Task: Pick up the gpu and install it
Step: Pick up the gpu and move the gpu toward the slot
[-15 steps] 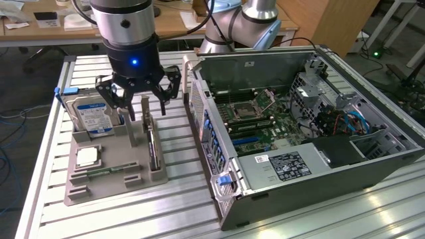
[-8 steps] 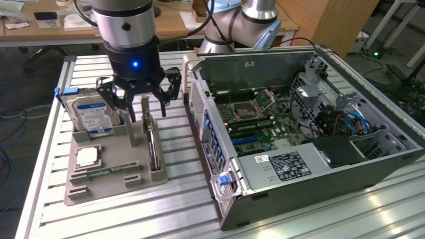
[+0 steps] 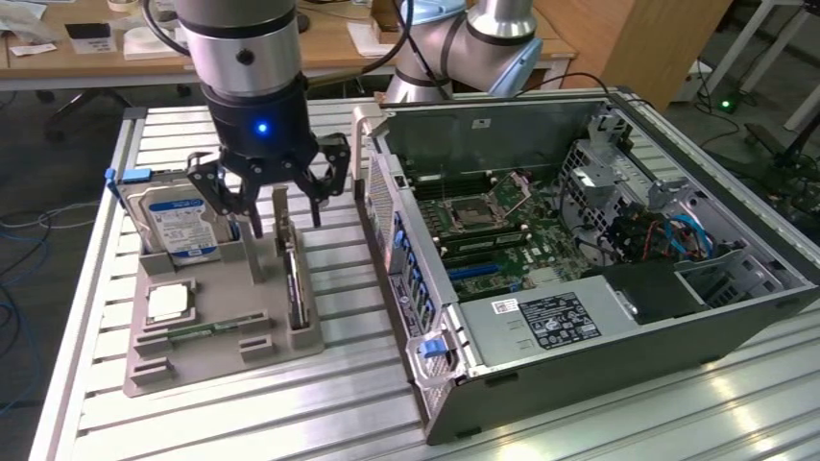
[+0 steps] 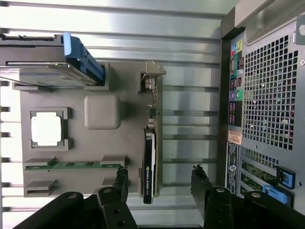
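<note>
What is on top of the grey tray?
A hard drive, a processor chip, a memory stick and the gpu standing on edge. Its lower edge is hidden in the tray slot.

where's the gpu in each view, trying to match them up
Exterior view: gpu stands edge-on in the grey tray, on the computer case side.
Wrist view: gpu, edge-on between processor chip and computer case.
Shared landmark: the processor chip.

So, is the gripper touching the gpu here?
Apart. In the wrist view the open gripper straddles the gpu, with a clear gap between each finger and the card.
</note>
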`<control>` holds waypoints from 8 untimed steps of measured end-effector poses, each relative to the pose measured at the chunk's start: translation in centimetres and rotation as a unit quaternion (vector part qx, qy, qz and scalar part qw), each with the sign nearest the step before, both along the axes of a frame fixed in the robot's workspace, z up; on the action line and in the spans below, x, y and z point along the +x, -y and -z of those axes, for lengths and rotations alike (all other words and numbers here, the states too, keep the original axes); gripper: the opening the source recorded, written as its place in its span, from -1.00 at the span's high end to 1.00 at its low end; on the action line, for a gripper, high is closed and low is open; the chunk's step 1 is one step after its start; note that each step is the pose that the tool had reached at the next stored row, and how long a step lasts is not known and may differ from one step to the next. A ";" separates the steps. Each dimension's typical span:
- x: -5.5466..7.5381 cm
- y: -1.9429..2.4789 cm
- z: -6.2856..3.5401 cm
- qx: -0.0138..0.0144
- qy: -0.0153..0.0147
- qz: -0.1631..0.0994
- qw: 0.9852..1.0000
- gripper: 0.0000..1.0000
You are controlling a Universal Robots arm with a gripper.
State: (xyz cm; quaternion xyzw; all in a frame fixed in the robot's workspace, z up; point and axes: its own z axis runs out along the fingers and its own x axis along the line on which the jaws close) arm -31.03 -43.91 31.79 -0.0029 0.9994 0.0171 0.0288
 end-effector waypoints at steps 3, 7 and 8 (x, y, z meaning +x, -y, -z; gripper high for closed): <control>0.0 0.01 0.13 0.000 0.000 0.000 1.000 -0.29; 0.0 0.01 0.38 0.000 0.000 0.000 1.000 -0.29; 0.0 0.01 0.51 0.000 0.000 0.000 1.000 -0.29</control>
